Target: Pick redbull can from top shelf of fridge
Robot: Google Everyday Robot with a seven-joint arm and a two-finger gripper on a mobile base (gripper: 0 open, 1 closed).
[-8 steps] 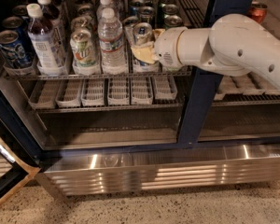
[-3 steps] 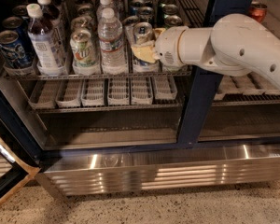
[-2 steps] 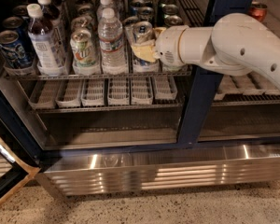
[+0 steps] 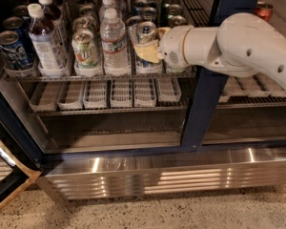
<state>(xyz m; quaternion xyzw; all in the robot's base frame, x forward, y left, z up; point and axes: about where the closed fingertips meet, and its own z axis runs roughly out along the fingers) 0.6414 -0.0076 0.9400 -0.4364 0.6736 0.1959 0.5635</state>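
White arm (image 4: 248, 42) reaches into fridge (image 4: 205, 104), gripper (image 4: 146, 46) over top shelf (image 4: 100, 74), 3 o'clock of water bottle (image 4: 113, 42). Fingers (image 4: 148, 52) at redbull can (image 4: 146, 31), front row; can't tell if they grip it.

Reaching leftward from the right edge with white arm (image 4: 250, 44) level, thick wrist (image 4: 181, 47) straight, gripper (image 4: 148, 50) at upper centre.

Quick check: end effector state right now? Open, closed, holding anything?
End effector: at the redbull can on the top shelf; whether it is open, closed or gripping the can cannot be told.
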